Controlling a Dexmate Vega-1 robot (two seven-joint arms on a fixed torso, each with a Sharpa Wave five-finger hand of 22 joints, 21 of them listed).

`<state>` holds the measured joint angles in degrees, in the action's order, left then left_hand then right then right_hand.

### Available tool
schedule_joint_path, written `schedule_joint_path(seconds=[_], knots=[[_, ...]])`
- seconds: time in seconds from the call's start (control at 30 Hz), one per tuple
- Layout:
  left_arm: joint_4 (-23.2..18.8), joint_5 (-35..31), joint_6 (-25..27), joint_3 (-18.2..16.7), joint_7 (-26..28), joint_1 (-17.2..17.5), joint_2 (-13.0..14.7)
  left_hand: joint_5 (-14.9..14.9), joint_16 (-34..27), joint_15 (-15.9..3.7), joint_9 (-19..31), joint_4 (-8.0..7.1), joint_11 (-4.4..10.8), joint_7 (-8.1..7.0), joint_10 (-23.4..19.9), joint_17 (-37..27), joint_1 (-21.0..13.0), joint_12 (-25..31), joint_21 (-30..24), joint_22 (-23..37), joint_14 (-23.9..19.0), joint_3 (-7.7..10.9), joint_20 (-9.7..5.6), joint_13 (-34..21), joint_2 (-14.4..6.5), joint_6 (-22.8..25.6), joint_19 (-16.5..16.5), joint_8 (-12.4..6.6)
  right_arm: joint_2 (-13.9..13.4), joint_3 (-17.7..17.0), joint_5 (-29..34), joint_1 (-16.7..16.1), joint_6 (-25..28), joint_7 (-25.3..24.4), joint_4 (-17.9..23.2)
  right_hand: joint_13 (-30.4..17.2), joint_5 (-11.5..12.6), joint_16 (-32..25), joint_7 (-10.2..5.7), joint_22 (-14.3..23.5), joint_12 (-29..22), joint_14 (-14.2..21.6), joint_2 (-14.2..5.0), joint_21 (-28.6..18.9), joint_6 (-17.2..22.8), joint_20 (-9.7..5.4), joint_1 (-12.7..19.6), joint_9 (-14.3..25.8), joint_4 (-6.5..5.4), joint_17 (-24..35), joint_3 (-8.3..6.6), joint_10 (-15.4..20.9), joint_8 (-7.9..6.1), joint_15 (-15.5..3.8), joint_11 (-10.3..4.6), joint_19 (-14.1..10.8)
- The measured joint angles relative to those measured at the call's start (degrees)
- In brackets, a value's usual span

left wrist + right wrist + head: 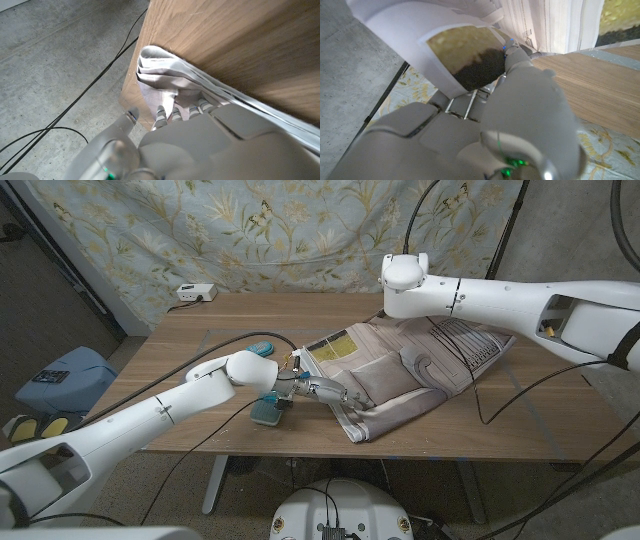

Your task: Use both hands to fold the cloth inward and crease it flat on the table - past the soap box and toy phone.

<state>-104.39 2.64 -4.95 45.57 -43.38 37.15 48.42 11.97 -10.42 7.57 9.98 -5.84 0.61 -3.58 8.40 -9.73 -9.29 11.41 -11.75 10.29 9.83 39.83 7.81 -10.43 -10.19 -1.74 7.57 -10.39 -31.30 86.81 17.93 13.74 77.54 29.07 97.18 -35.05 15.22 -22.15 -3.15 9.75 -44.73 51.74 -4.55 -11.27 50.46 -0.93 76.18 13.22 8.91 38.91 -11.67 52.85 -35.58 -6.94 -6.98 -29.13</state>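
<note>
The beige patterned cloth point(400, 370) lies folded in the middle of the table, its near corner close to the front edge. My left hand point(315, 388) reaches in from the left, and its fingers point(175, 112) press on the cloth's point(160, 65) layered near corner with the thumb off to the side. My right hand point(520, 115) holds a lifted part of the cloth point(465, 55) at the far side, under the right wrist point(405, 275). A teal soap box point(266, 414) sits just under my left wrist. The blue toy phone point(262, 347) lies farther back on the left.
A white power box point(195, 293) stands at the table's far left corner. A black cable point(500, 395) loops over the right side of the table point(560, 430). A blue seat point(60, 380) stands on the floor to the left. A floral curtain hangs behind.
</note>
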Motion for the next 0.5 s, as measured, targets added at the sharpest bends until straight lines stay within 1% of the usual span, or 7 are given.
schedule_joint_path(seconds=[0.17, 0.27, 0.3, 0.37, 0.5], knots=[[0.4, 0.1, -0.6, 0.0, 0.3, 0.0, -0.2, 0.0, 0.0, 0.00, 0.0, 0.00, 0.00, 0.00, 0.0, 0.0, -0.4, 0.0, 0.0, 0.0, 0.0, 0.00, 0.10, 0.0, -0.1, 0.0, -0.1, 0.00, -0.3, 0.6, -2.2, 0.7, 1.0, -1.8, 1.8, 0.0, 0.0, 0.4, 0.00, 0.0, 0.0, 0.4, 0.00, 0.0, 0.0, 0.00, 0.0, 0.0, 0.00, 0.0, 0.00, 0.0, 0.00, -0.22, 0.01, 0.0], [0.6, 0.1, -0.8, 0.0, 0.3, 0.0, -0.3, 0.0, 0.0, 0.00, 0.0, 0.48, 0.00, 0.00, 0.0, 0.0, -0.4, 0.0, 0.0, 0.0, 0.0, -0.01, 0.09, 0.0, -0.1, 0.0, -0.1, 0.00, -0.7, 0.6, -2.1, 0.7, 1.4, -1.9, 2.6, 0.0, 0.0, 0.4, 0.00, 0.0, 0.0, 0.4, 0.00, 0.0, 0.0, 0.00, 0.0, 0.0, 0.00, 0.0, 0.00, 0.0, 0.00, -0.23, 0.01, 0.0], [0.7, 0.1, -0.9, 0.0, 0.4, 0.0, -0.3, 0.0, 0.0, 0.00, 0.0, 0.48, 0.00, 0.00, 0.0, 0.0, -0.4, 0.0, 0.0, 0.0, 0.0, -0.01, 0.09, 0.0, -0.1, 0.0, -0.1, 0.00, -1.1, 0.2, -1.5, 0.2, 1.6, -1.6, 3.7, 0.0, 0.0, 0.4, 0.00, 0.0, 0.0, 0.4, 0.00, 0.0, 0.0, 0.00, 0.0, 0.0, 0.00, 0.0, 0.00, 0.0, 0.00, -0.23, 0.01, 0.0], [0.8, 0.1, -1.0, 0.0, 0.4, -0.1, -0.4, 0.0, 0.0, 0.00, 0.0, 0.48, 0.00, 0.00, 0.0, 0.0, -0.4, 0.0, 0.0, 0.0, 0.0, -0.01, 0.09, 0.0, -0.1, 0.0, -0.1, 0.00, -1.4, -0.3, -0.7, -0.3, 1.7, -1.0, 4.2, 0.0, 0.0, 0.4, 0.00, 0.0, 0.0, 0.4, 0.00, 0.0, 0.0, 0.00, 0.0, 0.0, 0.00, 0.1, 0.00, 0.0, 0.00, -0.22, 0.01, 0.0], [1.1, 0.0, -1.3, 0.1, 0.4, -0.2, -0.6, 0.0, 0.0, 0.00, 0.0, 0.48, 0.00, 0.00, 0.0, 0.0, -0.4, 0.0, 0.0, 0.1, 0.0, -0.01, 0.09, 0.0, -0.1, 0.0, -0.1, 0.00, -1.9, -2.3, 3.7, -2.3, 2.0, 2.4, 5.3, 0.0, 0.0, 0.4, -0.01, 0.0, 0.3, 0.4, -0.01, 0.0, 0.0, 0.00, 0.0, 0.0, -0.23, 0.3, 0.23, 0.2, 0.00, -0.22, 0.22, 0.0]])
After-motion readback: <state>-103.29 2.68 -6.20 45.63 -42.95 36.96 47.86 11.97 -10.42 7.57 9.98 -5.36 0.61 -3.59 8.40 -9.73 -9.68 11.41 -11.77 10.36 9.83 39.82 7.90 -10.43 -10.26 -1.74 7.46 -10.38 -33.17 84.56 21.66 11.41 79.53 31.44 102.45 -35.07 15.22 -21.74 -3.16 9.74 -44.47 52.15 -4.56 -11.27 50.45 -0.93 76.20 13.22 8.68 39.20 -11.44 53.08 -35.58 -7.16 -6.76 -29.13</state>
